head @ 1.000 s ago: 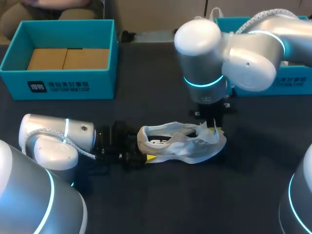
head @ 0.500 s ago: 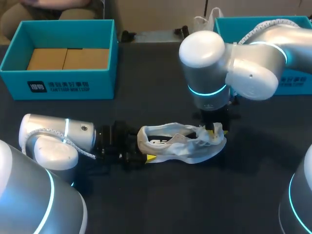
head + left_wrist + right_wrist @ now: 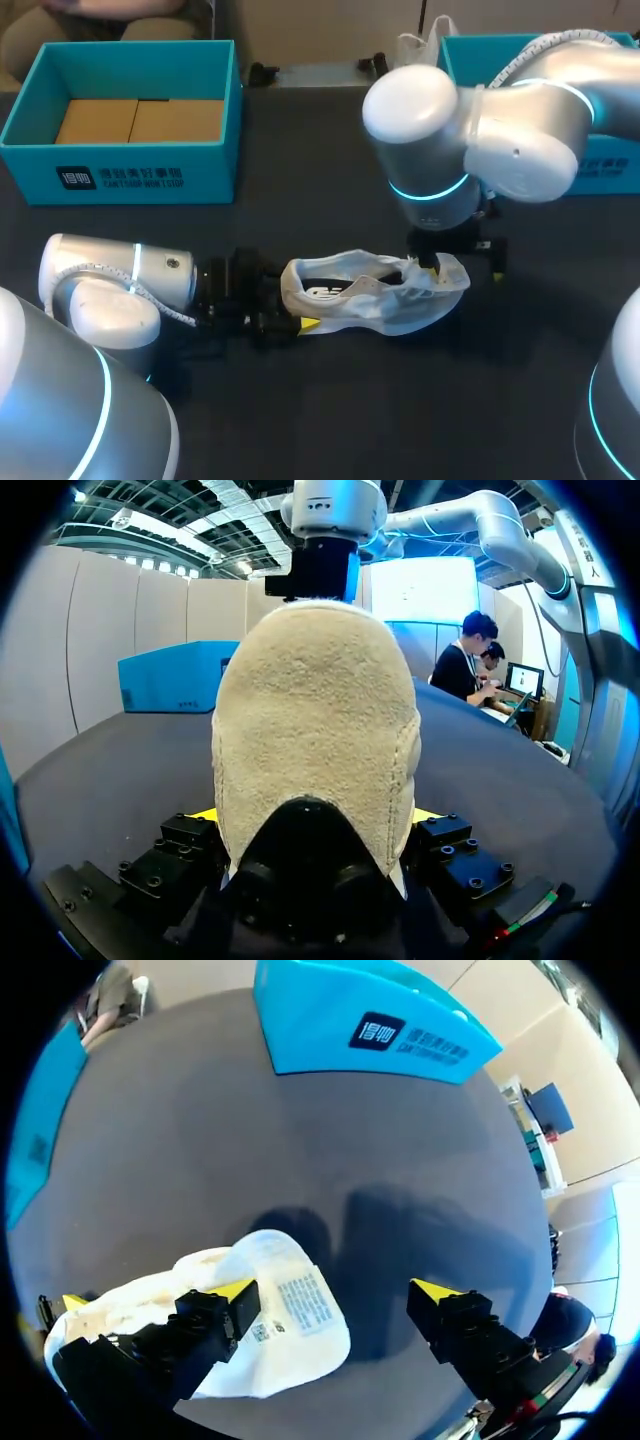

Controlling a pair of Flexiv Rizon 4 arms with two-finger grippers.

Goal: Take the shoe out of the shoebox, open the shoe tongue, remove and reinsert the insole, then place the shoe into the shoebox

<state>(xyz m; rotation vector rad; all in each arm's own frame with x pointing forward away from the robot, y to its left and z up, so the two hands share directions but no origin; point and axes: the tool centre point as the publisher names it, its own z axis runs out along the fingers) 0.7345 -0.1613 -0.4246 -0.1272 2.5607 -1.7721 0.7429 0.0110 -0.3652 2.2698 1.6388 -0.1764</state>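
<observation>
A white shoe [image 3: 372,295] stands on its sole on the dark table, mid-view. My left gripper [image 3: 288,318] comes in low from the left and is shut on the shoe's heel. In the left wrist view the fleecy heel [image 3: 315,730] fills the space between the yellow tips of that gripper [image 3: 315,815]. My right gripper [image 3: 465,265] hangs above the toe end, open wide. In its wrist view the right gripper [image 3: 335,1292] has one finger [image 3: 232,1295] over the shoe [image 3: 150,1310]; the lifted tongue [image 3: 295,1305] with its label lies beside that finger, free.
A teal shoebox [image 3: 120,170] with cardboard inside stands at the back left. A second teal box [image 3: 600,165] [image 3: 370,1020] stands at the back right behind my right arm, and it shows ahead of the right gripper. Bare dark table surrounds the shoe.
My right gripper has gone from shut on the tongue to wide open, letting the tongue go, and shifted slightly right. The left arm and the shoe stayed put.
</observation>
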